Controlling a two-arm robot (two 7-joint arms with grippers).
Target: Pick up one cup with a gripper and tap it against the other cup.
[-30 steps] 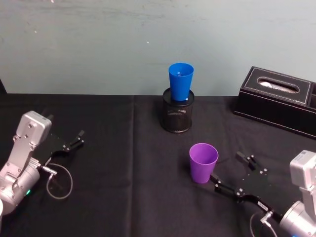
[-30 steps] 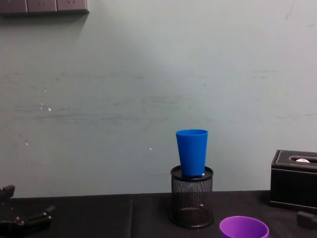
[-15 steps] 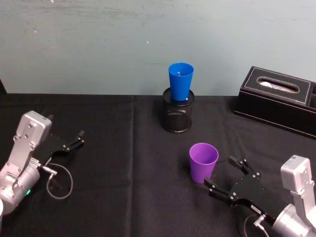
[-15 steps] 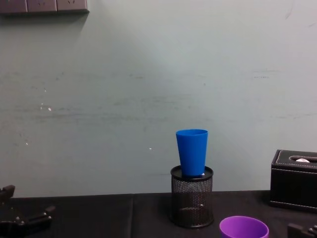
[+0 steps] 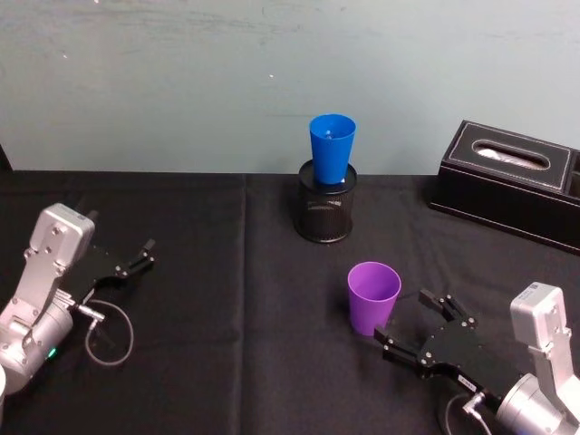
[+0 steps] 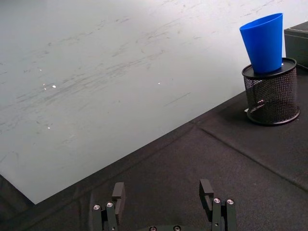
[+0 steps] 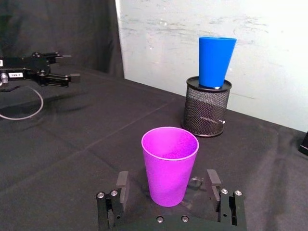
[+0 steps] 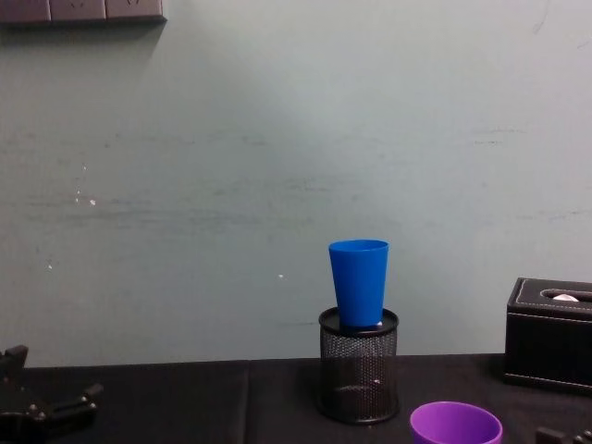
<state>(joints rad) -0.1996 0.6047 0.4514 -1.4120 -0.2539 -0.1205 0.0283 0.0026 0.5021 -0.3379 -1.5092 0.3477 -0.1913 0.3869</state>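
Observation:
The purple cup [image 5: 373,297] stands upright on the black tablecloth, and its rim shows in the chest view [image 8: 456,425]. My right gripper [image 5: 403,319] is open, low on the table just to the right of the cup. In the right wrist view the purple cup [image 7: 169,163] stands right before the spread fingers [image 7: 213,183], untouched. The blue cup [image 5: 332,149] stands on a black mesh pen holder [image 5: 325,214] farther back, also seen from the right wrist [image 7: 215,60]. My left gripper [image 5: 145,254] rests open at the far left.
A black tissue box [image 5: 512,181] sits at the back right. The mesh holder [image 8: 359,375] with the blue cup [image 8: 359,282] stands close to the pale wall. A cable loop [image 5: 109,333] lies by the left arm. Bare cloth lies between the two cups.
My right gripper has swung in toward the purple cup, moving left and nearer to me, so its fingers now face the cup's foot. The cups and left arm have not moved.

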